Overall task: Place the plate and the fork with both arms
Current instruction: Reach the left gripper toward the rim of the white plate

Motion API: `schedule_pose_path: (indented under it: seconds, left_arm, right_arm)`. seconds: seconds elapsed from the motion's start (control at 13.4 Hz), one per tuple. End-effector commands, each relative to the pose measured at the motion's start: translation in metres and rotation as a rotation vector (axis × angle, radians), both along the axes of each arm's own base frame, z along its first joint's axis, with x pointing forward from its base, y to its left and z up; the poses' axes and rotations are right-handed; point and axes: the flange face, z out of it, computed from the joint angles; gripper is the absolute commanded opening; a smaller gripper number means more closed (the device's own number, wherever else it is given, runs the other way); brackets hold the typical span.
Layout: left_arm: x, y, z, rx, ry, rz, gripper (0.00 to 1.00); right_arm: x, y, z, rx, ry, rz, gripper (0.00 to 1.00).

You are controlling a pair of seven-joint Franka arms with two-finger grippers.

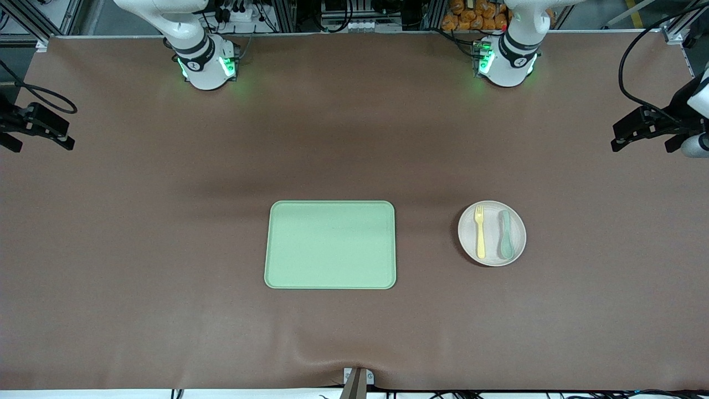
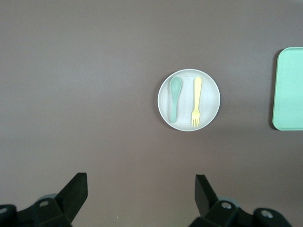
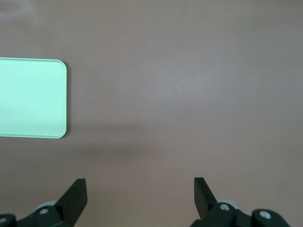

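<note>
The pale beige-pink plate [image 1: 492,250] lies on the brown table toward the left arm's end, beside the tray. The pale yellow fork [image 1: 479,231] lies on the plate, next to a muted green spoon [image 1: 505,235]. The left wrist view shows the plate [image 2: 185,101], the fork [image 2: 196,102] and the spoon [image 2: 175,98] from high above. My left gripper [image 2: 141,189] is open and empty, raised well above the table at the front view's edge [image 1: 645,141]. My right gripper [image 3: 140,189] is open and empty, raised over bare table at the other edge [image 1: 39,141].
A rectangular light green tray [image 1: 330,244] lies empty in the middle of the table; its edge shows in both the left [image 2: 289,90] and right [image 3: 33,97] wrist views. The arms' green-lit bases stand along the table's back edge.
</note>
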Motion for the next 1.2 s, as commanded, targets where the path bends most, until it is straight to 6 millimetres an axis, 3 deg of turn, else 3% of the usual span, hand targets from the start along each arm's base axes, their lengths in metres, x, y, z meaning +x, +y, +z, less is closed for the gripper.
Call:
schedule_pose_path:
  seconds: [0.0, 0.22, 0.3, 0.45, 0.6, 0.82, 1.12]
  left_arm:
    - [-0.004, 0.002, 0.006, 0.021, 0.011, 0.002, 1.00]
    - [-0.002, 0.004, 0.002, 0.023, 0.022, 0.010, 1.00]
    - [0.005, 0.002, -0.010, 0.027, 0.041, 0.003, 1.00]
    - [0.030, 0.008, -0.059, 0.002, 0.089, 0.020, 1.00]
    - [0.040, 0.016, -0.117, -0.002, 0.093, 0.030, 1.00]
    - [0.039, 0.030, -0.180, -0.022, 0.071, 0.059, 1.00]
    - [0.032, 0.030, -0.261, -0.058, 0.047, 0.076, 1.00]
  right_arm:
    - [0.001, -0.006, 0.001, 0.017, 0.003, -0.002, 1.00]
    - [0.002, -0.005, 0.000, 0.017, 0.005, -0.001, 1.00]
    - [0.002, -0.005, 0.000, 0.017, 0.006, -0.001, 1.00]
    - [0.002, -0.005, 0.000, 0.017, 0.005, -0.001, 1.00]
    - [0.002, -0.005, 0.000, 0.017, 0.006, -0.001, 1.00]
    - [0.002, -0.005, 0.000, 0.017, 0.006, -0.001, 1.00]
    - [0.002, -0.006, 0.000, 0.017, 0.005, -0.002, 1.00]
